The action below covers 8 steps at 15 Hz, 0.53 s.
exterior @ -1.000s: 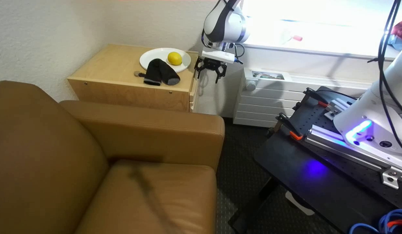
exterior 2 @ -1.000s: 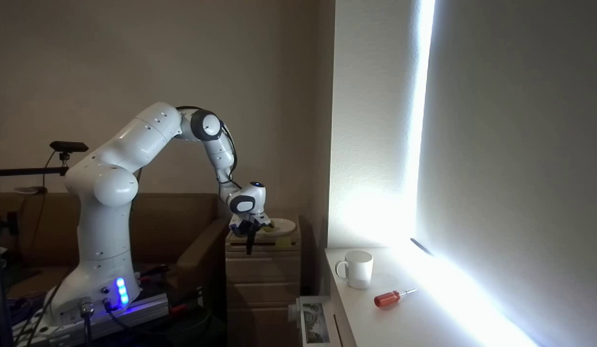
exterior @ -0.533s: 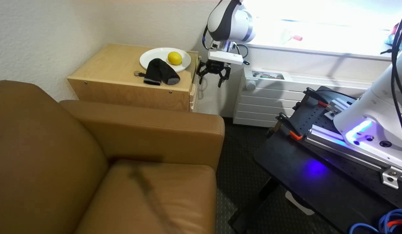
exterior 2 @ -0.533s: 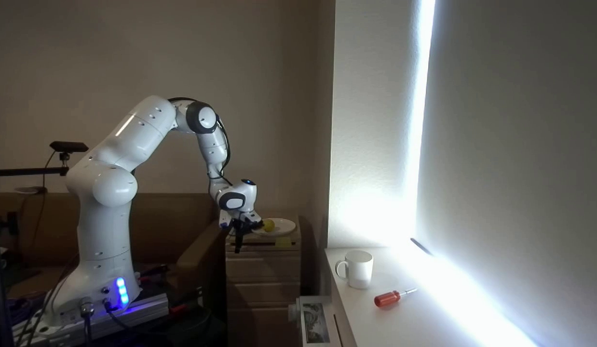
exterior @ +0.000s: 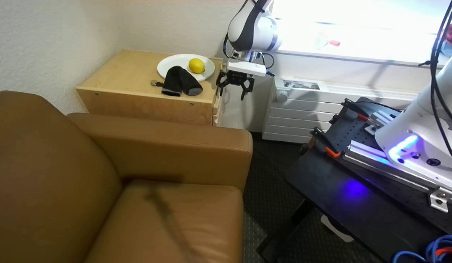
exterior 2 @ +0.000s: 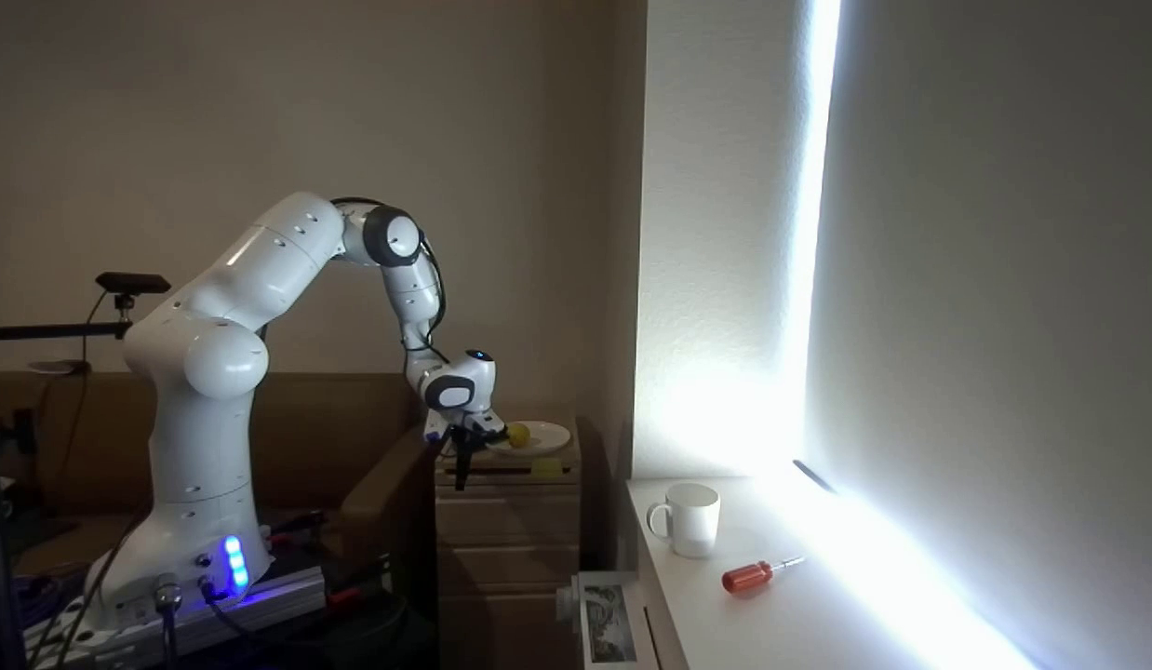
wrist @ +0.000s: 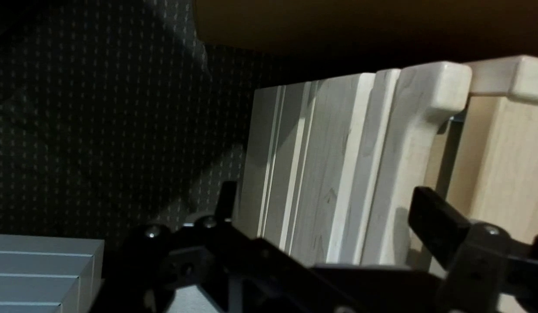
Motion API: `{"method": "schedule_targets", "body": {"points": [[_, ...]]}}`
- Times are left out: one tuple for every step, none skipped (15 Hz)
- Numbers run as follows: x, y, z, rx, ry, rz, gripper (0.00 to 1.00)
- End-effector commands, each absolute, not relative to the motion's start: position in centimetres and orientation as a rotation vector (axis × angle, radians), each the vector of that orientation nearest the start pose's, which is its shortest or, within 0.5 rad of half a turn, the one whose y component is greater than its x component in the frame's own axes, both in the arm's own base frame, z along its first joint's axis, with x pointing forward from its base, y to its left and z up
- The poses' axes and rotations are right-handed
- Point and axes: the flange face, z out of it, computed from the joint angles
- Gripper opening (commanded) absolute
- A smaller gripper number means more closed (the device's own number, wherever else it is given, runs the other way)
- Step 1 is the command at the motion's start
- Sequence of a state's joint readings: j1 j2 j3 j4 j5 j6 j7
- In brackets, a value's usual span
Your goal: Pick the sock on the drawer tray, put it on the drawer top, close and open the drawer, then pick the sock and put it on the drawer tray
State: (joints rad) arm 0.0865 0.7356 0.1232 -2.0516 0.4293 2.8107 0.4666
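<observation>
The black sock [exterior: 179, 81] lies folded on the light tan drawer top [exterior: 131, 73], its upper part against the rim of a white plate. Beside the cabinet's front edge hangs my gripper [exterior: 230, 94], fingers pointing down and spread wide. Seen from the wrist, the gripper [wrist: 323, 195] holds nothing; one finger [wrist: 438, 221] is above the top edge of the front, the other out over the floor. Below it the drawer [wrist: 408, 143] shows its pale front with a cut-out pull and a narrow dark gap behind. The drawer tray is hidden from view.
On the drawer top a white plate [exterior: 171, 62] holds a yellow lemon [exterior: 196, 65]. The brown couch arm [exterior: 167, 138] runs along the cabinet's side. A white radiator [exterior: 302, 109] stands near the gripper. A mug [exterior 2: 692, 521] and a red screwdriver [exterior 2: 748, 577] rest on the windowsill.
My gripper has kept its height; it swung away from the cabinet, then back towards its front edge, staying open. The sock, plate and lemon have not moved.
</observation>
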Motion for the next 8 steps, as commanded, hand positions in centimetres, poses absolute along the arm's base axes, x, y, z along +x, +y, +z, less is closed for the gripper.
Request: {"method": "schedule_targets", "body": {"points": [[57.8, 11.3, 5.3, -2.76, 1.071, 0.065, 1.0], [58.2, 11.5, 4.8, -2.759, 1.085, 0.062, 1.0], [58.6, 11.7, 4.4, -2.756, 1.099, 0.056, 1.0], [58.6, 11.5, 4.0, -2.761, 1.105, 0.065, 1.0], [58.8, 11.5, 4.1, -2.76, 1.106, 0.063, 1.0], [58.8, 11.6, 4.0, -2.753, 1.111, 0.068, 1.0], [58.9, 11.6, 4.2, -2.743, 1.117, 0.074, 1.0], [59.0, 11.5, 4.7, -2.712, 1.129, 0.088, 1.0]]}}
